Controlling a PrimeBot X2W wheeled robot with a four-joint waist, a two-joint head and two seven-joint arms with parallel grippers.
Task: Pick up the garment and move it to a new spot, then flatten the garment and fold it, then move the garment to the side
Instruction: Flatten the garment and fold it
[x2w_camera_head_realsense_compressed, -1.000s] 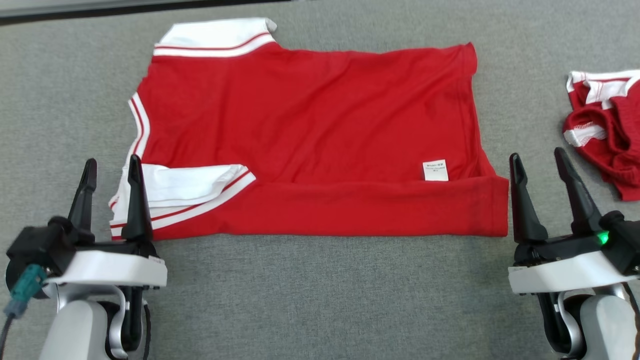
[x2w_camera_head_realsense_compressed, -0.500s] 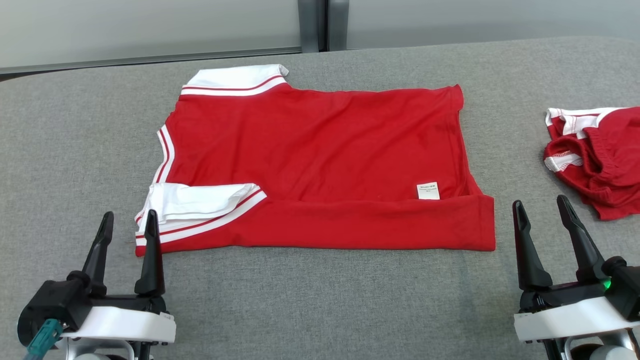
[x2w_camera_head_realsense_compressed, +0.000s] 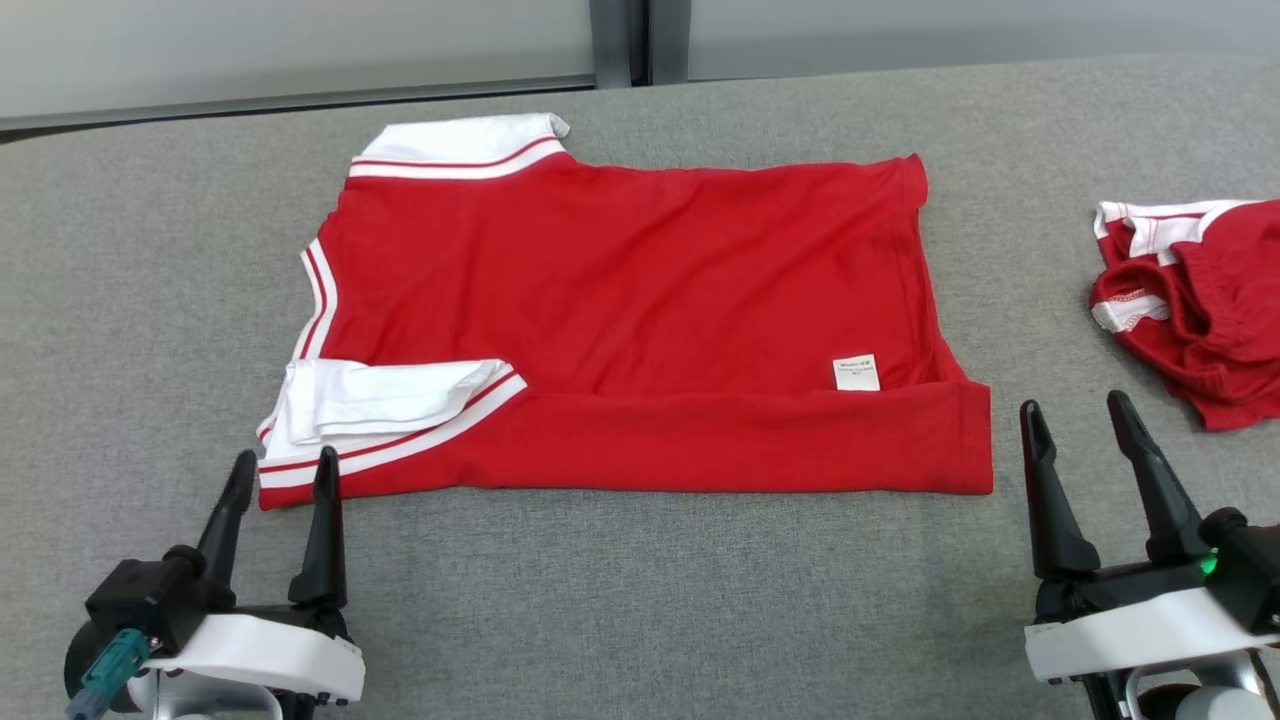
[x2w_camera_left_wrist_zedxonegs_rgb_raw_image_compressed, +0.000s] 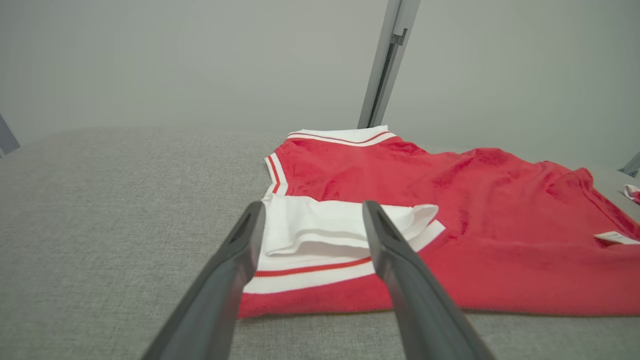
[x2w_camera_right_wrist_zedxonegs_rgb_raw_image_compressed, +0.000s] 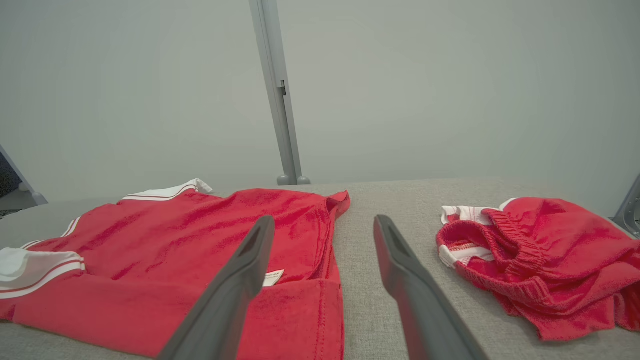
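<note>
The garment (x2w_camera_head_realsense_compressed: 640, 300) is a red shirt with white, red-striped trim, lying flat on the grey table with its near long edge folded up over itself. A white sleeve (x2w_camera_head_realsense_compressed: 380, 395) lies folded in at its near left corner, and a small white label (x2w_camera_head_realsense_compressed: 856, 373) shows near the right end. My left gripper (x2w_camera_head_realsense_compressed: 283, 470) stands open just in front of that near left corner, empty. In the left wrist view the left gripper (x2w_camera_left_wrist_zedxonegs_rgb_raw_image_compressed: 311, 215) frames the white sleeve (x2w_camera_left_wrist_zedxonegs_rgb_raw_image_compressed: 345, 225). My right gripper (x2w_camera_head_realsense_compressed: 1078, 412) is open and empty, right of the garment's near right corner (x2w_camera_right_wrist_zedxonegs_rgb_raw_image_compressed: 310, 305).
A second red and white garment (x2w_camera_head_realsense_compressed: 1195, 305) lies crumpled at the table's right edge, also in the right wrist view (x2w_camera_right_wrist_zedxonegs_rgb_raw_image_compressed: 540, 265). The grey fabric table (x2w_camera_head_realsense_compressed: 650, 600) runs to a pale wall with a grey upright post (x2w_camera_head_realsense_compressed: 620, 40) at the back.
The head camera has tilted up, so the back wall and table edge came into view. Both grippers have drawn back from the garment's near corners, still open.
</note>
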